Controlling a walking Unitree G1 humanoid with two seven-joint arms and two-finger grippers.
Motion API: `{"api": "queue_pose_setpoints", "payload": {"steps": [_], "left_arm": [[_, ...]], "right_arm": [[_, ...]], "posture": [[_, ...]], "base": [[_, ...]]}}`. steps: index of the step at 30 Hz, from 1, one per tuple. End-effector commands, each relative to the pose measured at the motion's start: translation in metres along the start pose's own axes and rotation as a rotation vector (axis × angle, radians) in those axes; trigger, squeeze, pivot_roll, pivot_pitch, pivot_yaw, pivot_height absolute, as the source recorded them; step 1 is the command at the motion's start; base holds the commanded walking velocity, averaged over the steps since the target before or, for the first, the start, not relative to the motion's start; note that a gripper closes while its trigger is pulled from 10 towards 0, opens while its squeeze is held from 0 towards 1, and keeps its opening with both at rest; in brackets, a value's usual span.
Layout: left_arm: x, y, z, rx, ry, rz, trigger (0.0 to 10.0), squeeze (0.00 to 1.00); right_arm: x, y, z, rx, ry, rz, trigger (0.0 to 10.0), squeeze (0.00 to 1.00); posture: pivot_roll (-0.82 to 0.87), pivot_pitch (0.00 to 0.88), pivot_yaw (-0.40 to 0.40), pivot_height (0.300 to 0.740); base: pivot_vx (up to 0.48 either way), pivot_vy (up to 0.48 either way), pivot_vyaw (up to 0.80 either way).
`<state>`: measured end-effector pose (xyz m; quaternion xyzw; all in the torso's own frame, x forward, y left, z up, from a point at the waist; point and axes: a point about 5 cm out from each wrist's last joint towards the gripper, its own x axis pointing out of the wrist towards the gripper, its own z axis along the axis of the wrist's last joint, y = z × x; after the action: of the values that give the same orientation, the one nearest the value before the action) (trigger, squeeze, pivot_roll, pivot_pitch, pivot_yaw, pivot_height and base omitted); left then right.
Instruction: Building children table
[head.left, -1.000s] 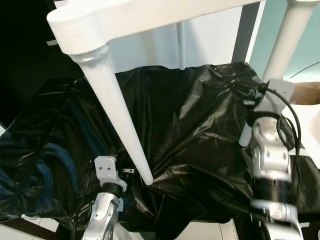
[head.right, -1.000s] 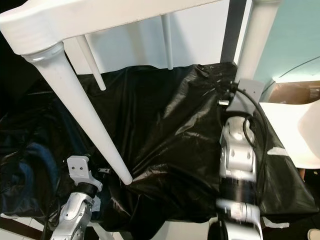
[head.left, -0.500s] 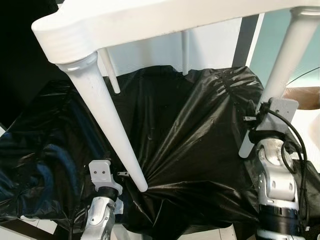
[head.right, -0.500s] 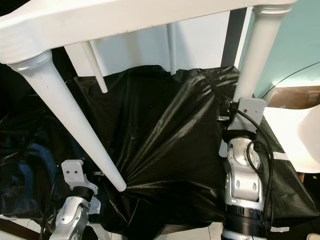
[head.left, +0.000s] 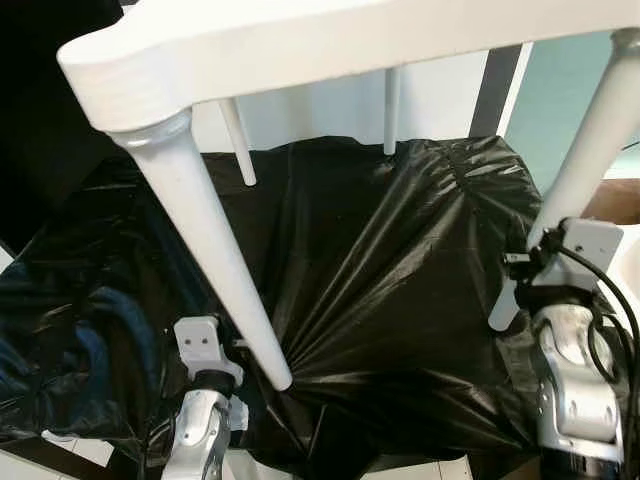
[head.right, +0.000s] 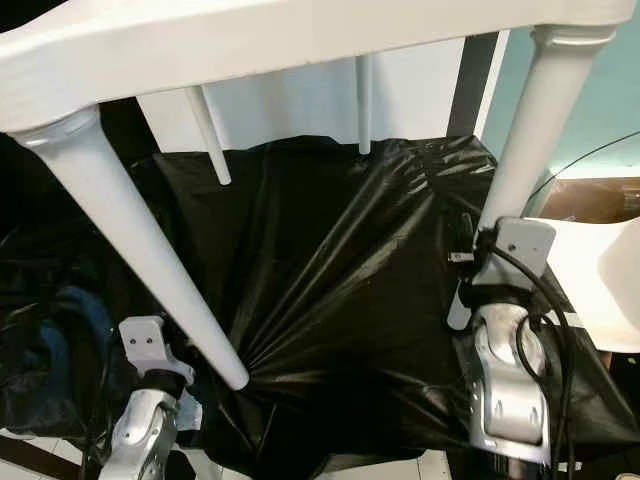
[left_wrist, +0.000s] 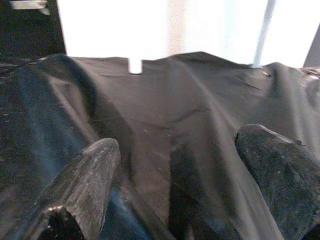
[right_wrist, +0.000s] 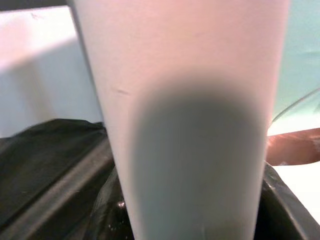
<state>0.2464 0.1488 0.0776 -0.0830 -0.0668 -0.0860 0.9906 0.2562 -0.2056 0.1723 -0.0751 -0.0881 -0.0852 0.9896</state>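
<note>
A white children's table (head.left: 300, 40) stands over a black plastic sheet (head.left: 380, 260) on its round tapered legs. The near left leg (head.left: 215, 260) ends on the sheet, which is puckered into folds around its foot. My left gripper (left_wrist: 177, 145) is open just left of that foot, with nothing between its fingers (left_wrist: 92, 170). The near right leg (head.right: 525, 150) slants down to my right wrist (head.left: 580, 250). My right gripper (head.left: 520, 265) is pressed up against it, and that leg (right_wrist: 185, 120) looms very close in the right wrist view. Two far legs (head.left: 238, 140) stand at the back.
A white panel (head.right: 300, 100) stands behind the sheet. To the right lie a brown cardboard box (head.right: 590, 200) and a white curved piece (head.right: 600, 290). Pale floor tiles (head.left: 400, 470) show at the sheet's near edge. A black cable (head.right: 550, 330) loops along my right forearm.
The camera has shifted. The table has moved, one of its far legs has come into view in the left eye, and the sheet is now drawn into folds at the near left foot. My right arm has moved.
</note>
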Motion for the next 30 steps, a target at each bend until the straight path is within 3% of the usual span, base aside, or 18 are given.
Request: {"api": "queue_pose_setpoints", "payload": {"steps": [1,3,7,12,16,24,30], "left_arm": [[0.006,-0.015,0.002,-0.003,-0.011,-0.057,10.0,0.00],[0.005,-0.011,0.003,0.005,-0.011,-0.024,10.0,0.00],[0.000,0.013,-0.003,0.086,0.016,0.178,10.0,0.00],[-0.001,0.022,-0.002,0.090,0.011,0.251,10.0,0.00],[-0.003,0.024,0.000,0.092,0.002,0.253,10.0,0.00],[-0.005,0.013,-0.001,0.146,0.007,0.166,10.0,0.00],[0.002,0.011,0.002,0.176,0.002,0.167,10.0,0.00]], "right_arm": [[-0.025,0.034,-0.055,0.029,0.259,0.210,10.0,0.00],[-0.029,0.032,-0.055,0.041,0.247,0.225,10.0,0.00],[-0.037,0.036,-0.062,0.045,0.230,0.293,10.0,0.00],[-0.036,0.038,-0.063,0.044,0.215,0.317,10.0,0.00],[-0.035,0.041,-0.066,0.046,0.212,0.344,10.0,0.00],[-0.030,0.043,-0.073,0.064,0.230,0.343,10.0,0.00],[-0.023,0.046,-0.087,0.086,0.355,0.353,10.0,0.00]], "posture": [[-0.03,0.000,0.111,0.740],[-0.03,0.000,0.109,0.740],[-0.02,0.000,0.103,0.740],[-0.01,0.000,0.091,0.740],[0.00,0.000,0.082,0.740],[0.01,0.000,0.079,0.740],[0.01,0.000,0.088,0.740]], "base": [[0.000,0.000,0.00],[0.000,0.000,0.00],[0.000,0.000,0.00],[0.000,0.000,0.00],[0.000,0.000,0.00],[0.000,0.000,0.00],[0.000,0.000,0.00]]}}
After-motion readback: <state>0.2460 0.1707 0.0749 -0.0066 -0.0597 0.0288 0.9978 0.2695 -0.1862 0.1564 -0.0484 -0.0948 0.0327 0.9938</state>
